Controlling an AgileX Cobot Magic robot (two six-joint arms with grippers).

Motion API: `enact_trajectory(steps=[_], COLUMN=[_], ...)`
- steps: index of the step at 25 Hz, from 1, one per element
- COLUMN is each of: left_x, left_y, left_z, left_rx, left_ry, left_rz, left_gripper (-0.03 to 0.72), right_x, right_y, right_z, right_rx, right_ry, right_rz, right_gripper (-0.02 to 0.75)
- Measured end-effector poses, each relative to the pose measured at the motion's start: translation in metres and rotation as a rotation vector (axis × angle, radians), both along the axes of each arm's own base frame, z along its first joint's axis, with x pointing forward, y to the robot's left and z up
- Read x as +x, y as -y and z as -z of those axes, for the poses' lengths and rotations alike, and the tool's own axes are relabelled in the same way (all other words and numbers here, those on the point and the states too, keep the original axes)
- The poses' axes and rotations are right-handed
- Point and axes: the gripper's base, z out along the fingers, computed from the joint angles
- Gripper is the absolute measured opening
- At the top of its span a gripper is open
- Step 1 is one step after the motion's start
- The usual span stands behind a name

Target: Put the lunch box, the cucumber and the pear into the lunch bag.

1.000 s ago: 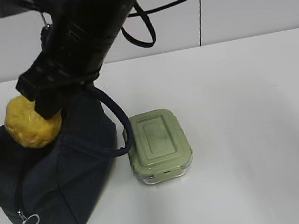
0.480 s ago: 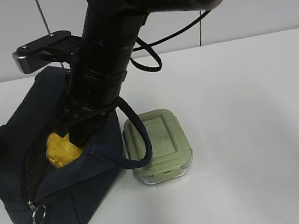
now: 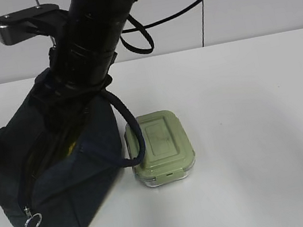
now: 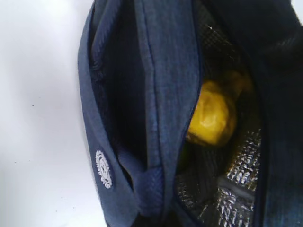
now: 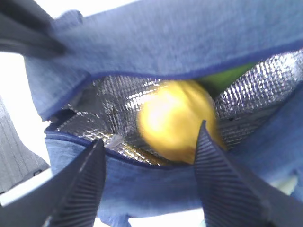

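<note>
Your right gripper (image 5: 149,182) stands spread, empty, over the lunch bag (image 3: 64,180); the pear (image 5: 177,123) is blurred inside. Left gripper partly seen, shut. The lunch box (image 3: 160,147) sits on the tabletop beside the bag.

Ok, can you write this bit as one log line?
pear: inside bag | right gripper: open above it | lunch box: on table beside bag

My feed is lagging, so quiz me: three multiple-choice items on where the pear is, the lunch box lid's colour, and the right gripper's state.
1. Where is the pear?
A. inside the lunch bag
B. on the table
C. on the lunch box

2. What colour is the lunch box lid?
A. red
B. pale green
C. black

3. How is the right gripper?
A. shut on the pear
B. open above the pear
C. gripping the lunch box

Answers: 1 A, it lies against the silver lining; 2 B, seen in the exterior view; 3 B, its fingers stand apart, pear loose behind them.
</note>
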Motion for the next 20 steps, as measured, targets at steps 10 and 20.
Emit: enact_trajectory(steps=[10,20], left_x=[0.0,-0.001], left_y=[0.0,0.0], left_z=[0.0,0.0], left_rx=[0.001,0.002], left_ry=[-0.001,-0.012], left_rz=[0.0,0.003], left_gripper=[0.002,0.002], right_x=[0.007,0.009], right_y=[0.018,0.057], right_z=[-0.039,-0.081], right_rx=[-0.116,-0.105], right_ry=[0.045,0.126], right_rz=[0.218,0.413], right_gripper=[0.431,0.426])
